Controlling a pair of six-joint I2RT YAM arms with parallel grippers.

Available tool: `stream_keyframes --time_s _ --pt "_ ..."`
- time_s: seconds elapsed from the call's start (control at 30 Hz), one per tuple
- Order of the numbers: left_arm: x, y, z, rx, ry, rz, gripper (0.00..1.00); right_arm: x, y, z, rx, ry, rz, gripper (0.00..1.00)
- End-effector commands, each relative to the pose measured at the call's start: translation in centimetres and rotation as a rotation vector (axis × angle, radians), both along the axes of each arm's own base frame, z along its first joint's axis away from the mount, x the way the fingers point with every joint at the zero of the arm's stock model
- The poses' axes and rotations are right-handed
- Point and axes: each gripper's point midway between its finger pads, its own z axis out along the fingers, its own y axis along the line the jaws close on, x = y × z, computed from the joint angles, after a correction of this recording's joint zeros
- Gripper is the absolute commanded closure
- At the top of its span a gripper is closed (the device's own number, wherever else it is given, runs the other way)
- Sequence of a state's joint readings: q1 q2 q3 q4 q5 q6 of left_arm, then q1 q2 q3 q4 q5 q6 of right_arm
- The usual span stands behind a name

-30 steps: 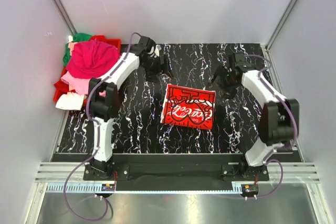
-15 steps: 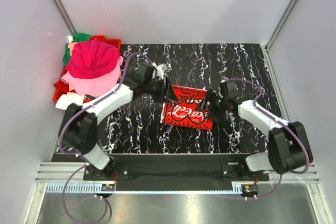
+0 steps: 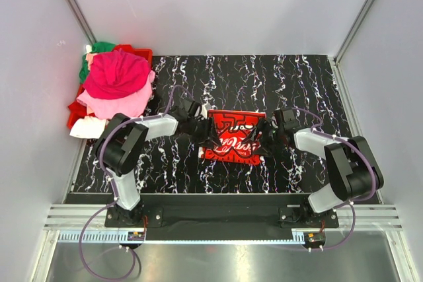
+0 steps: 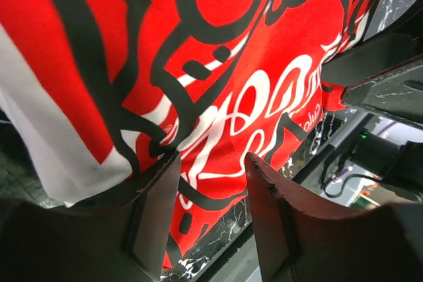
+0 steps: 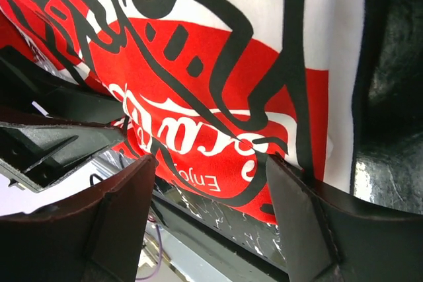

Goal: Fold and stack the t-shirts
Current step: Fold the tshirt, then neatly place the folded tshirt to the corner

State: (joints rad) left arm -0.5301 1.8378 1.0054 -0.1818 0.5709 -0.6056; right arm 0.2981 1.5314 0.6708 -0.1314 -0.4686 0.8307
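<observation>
Red-and-white printed cloth t-shirt point(image 3: 234, 138) soft, light, floppy; grab at side edges. Left gripper point(image 4: 211, 161), right gripper point(image 5: 211, 163) both partly open.

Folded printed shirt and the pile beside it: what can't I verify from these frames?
- Top view: the left gripper and right gripper cover the side edges of the folded shirt, so whether they touch the cloth is unclear.
- Wrist views: the shirt overruns the frame, so its outline is cut off.
- Top view: the pile of shirts buries most of the red bin, so the number of shirts is hidden.
</observation>
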Motion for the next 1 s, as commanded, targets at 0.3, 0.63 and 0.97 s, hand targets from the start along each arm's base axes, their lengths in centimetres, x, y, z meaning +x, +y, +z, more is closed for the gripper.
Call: stream_keyframes --time_s 0.3,0.63,0.97 --pt "2.3 3.8 8.6 0.175 -0.222 0.055 0.19 -0.3 -4.5 5.5 -0.283 -0.075 -0.022 0.12" --pt "-1.5 8.5 20.1 0.18 -0.427 0.146 0.01 -1.5 0.5 12.5 -0.365 -0.151 0.048 0.11" --pt "-6.6 15.0 17.7 0.289 -0.489 0.261 0.01 0.2 6.7 5.9 -0.662 -0.039 0.194 0.06"
